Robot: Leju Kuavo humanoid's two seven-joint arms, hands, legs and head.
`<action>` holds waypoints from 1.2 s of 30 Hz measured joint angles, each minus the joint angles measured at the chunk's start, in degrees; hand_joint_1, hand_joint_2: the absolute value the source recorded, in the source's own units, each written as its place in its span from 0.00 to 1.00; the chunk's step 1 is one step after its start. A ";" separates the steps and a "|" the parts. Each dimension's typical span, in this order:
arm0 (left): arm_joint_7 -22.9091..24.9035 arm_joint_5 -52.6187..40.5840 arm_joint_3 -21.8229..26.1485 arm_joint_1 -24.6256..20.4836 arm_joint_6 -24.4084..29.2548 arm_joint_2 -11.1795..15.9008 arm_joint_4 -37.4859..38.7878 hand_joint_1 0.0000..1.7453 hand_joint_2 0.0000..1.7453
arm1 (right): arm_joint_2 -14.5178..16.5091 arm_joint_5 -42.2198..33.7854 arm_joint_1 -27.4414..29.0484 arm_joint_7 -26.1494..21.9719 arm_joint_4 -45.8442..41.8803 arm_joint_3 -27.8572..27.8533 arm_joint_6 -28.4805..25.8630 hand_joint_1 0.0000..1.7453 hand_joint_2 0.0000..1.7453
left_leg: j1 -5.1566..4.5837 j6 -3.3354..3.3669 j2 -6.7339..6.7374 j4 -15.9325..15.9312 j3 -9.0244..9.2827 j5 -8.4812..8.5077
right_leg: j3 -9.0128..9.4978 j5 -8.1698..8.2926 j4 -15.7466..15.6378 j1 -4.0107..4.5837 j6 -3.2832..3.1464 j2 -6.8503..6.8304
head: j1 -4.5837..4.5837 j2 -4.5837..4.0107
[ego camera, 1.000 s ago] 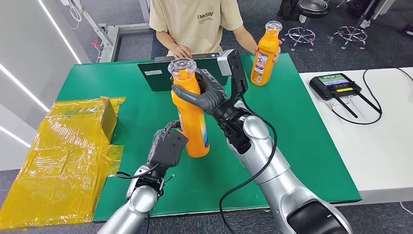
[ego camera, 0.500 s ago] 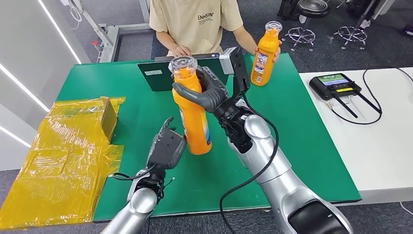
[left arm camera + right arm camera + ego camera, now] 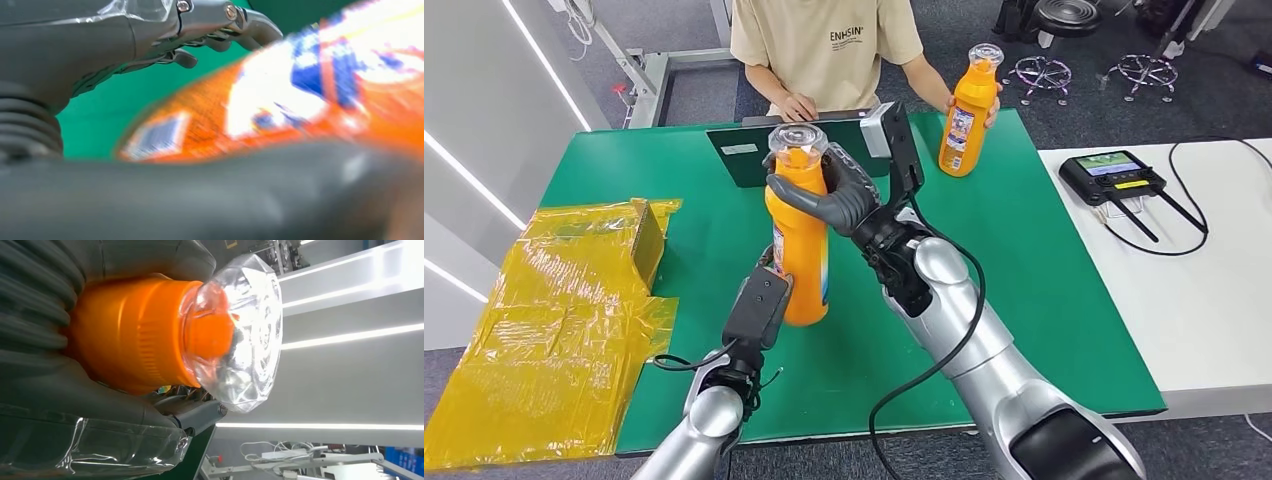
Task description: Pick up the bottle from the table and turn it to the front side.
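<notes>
Bottle (image 3: 800, 240): frame centre, upright.
Right hand (image 3: 839, 195): I see it grasping the neck.
Left hand (image 3: 759, 305): against the lower body; grip unclear to me.

The left wrist view blurs the bottle (image 3: 280, 105) so its label print cannot be read, the left hand (image 3: 759, 305) hides the bottle's lower side, and the person (image 3: 824, 50) is cut off above the shoulders.
</notes>
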 joint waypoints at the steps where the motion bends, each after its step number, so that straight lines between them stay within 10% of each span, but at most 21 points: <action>1: -0.07 0.02 -0.02 0.00 -0.21 -0.08 0.00 0.00 0.00 | 0.11 0.00 -0.09 -0.03 0.16 0.17 0.06 1.00 1.00 | 0.00 0.00 0.00 0.00 0.00 0.00 | 0.00 0.00 0.00 0.00 0.00 0.00 | 0.00 0.00; 10: -0.84 0.99 -0.75 -0.03 -1.59 -0.91 0.20 0.00 0.00 | 0.56 0.02 -1.11 -0.14 1.46 0.91 0.00 1.00 1.00 | 0.00 0.00 0.00 0.00 0.00 0.00 | 0.00 0.00 0.00 0.00 0.00 0.00 | -0.01 0.00; 14: -0.82 0.65 -1.61 -0.08 -2.04 -0.89 0.20 0.00 1.00 | 0.56 0.03 -1.15 -0.44 1.77 0.90 -0.07 1.00 1.00 | 0.00 0.00 0.00 0.01 0.00 0.00 | -0.01 0.00 0.00 0.00 0.00 0.00 | 0.00 0.00; 18: -0.75 0.33 -1.90 -0.11 -2.10 -0.87 0.20 0.00 1.00 | 0.56 0.05 -1.15 -0.48 1.78 0.90 -0.03 1.00 1.00 | 0.00 0.00 0.00 0.01 0.00 0.00 | -0.01 0.00 0.00 0.00 0.00 0.00 | 0.00 0.00; 22: -0.39 -0.64 -3.24 -0.73 -2.19 -0.73 0.66 1.00 1.00 | 0.08 0.16 -1.14 -0.42 1.78 0.90 0.00 1.00 1.00 | 0.00 0.00 0.01 0.01 0.01 0.00 | -0.01 0.00 0.00 0.00 0.00 0.01 | -0.01 0.00; 36: -1.23 0.43 -4.94 -1.40 -2.18 -0.74 1.09 1.00 1.00 | -0.96 0.02 -0.60 -0.02 1.75 0.90 -0.78 1.00 1.00 | 0.00 0.00 0.02 0.02 0.01 0.00 | -0.02 0.00 0.00 -0.01 0.00 0.02 | 0.00 0.00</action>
